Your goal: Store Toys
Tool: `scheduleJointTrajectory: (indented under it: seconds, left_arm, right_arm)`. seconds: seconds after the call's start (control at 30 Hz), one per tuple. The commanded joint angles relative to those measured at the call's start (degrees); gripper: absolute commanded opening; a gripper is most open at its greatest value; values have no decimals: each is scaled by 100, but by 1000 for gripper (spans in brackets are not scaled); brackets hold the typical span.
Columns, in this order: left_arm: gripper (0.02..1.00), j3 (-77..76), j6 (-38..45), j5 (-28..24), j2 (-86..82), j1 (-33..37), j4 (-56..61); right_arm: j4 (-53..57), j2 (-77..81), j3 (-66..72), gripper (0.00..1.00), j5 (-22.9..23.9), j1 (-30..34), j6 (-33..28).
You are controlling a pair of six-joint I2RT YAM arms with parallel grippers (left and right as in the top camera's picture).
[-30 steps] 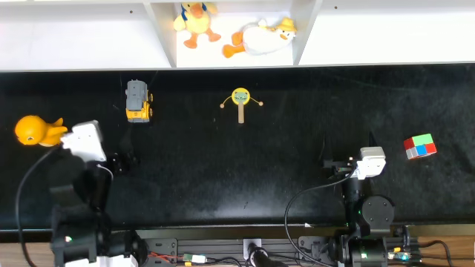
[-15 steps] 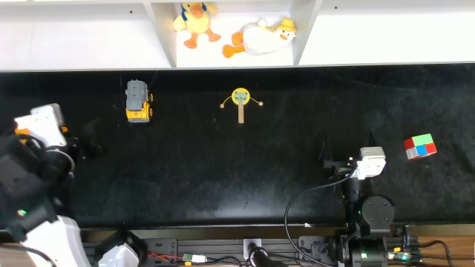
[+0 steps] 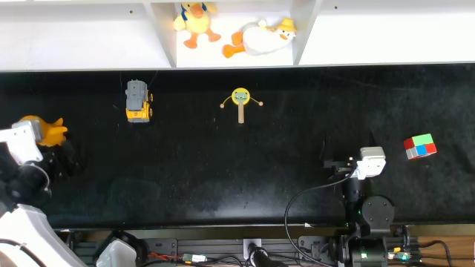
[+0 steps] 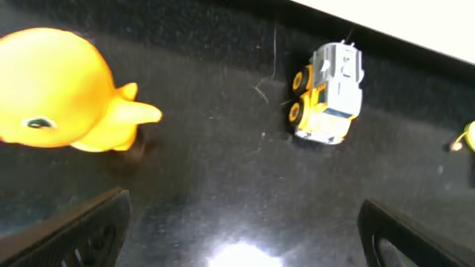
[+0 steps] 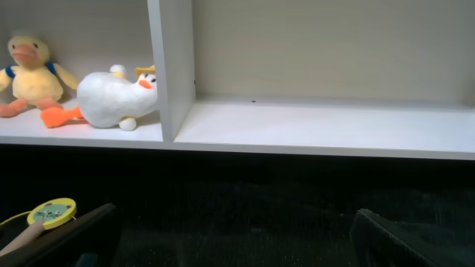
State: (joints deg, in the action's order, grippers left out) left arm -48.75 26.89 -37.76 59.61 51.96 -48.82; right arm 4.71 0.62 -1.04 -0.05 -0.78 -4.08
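Shelf (image 3: 237,61): white, along the far side of the tabletop, with three compartments. The middle one already holds two plush toys.
Tabletop (image 3: 223,178): black, and carries the four toys not yet stored.
Left hand (image 4: 243,200): raised in front of the shelf's left end, farther from the shelf than the orange duck. Its fingers are spread wide with nothing between them.
Right hand (image 5: 236,213): in front of the shelf's right compartment and well back from it, also wide and empty.
White plush bird (image 3: 260,38): lies in the middle compartment.
Yellow plush duck (image 3: 196,21): sits in the same compartment, just beside the white bird.
Orange duck (image 4: 59,93): in front of the shelf's left end, well apart from it. It is near the left hand but off to one side of the gap.
Toy truck (image 4: 330,93): just in front of the left compartment.
Colour cube (image 3: 420,146): in front of the right compartment, towards the shelf's right end.
Rattle drum (image 3: 240,101): in front of the middle compartment.
Step in hand: probably the approach to the orange duck, with no grasp made.
Next move: it calls for centring the open fingers over the duck's round body, lowering, closing, then carrying it into a compartment.
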Motion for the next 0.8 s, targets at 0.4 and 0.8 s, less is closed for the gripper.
scheduleJointTrajectory:
  seconds: [0.4,0.8]
  left_arm:
    - [996,-1742,1895,1663,885,592,-1366]
    - [998,-1810,2347,1620,1930,702,-498]
  right_arm:
    - [-26,-37,76,996,-33,15,26]
    - [-26,-37,76,996,-33,15,26]
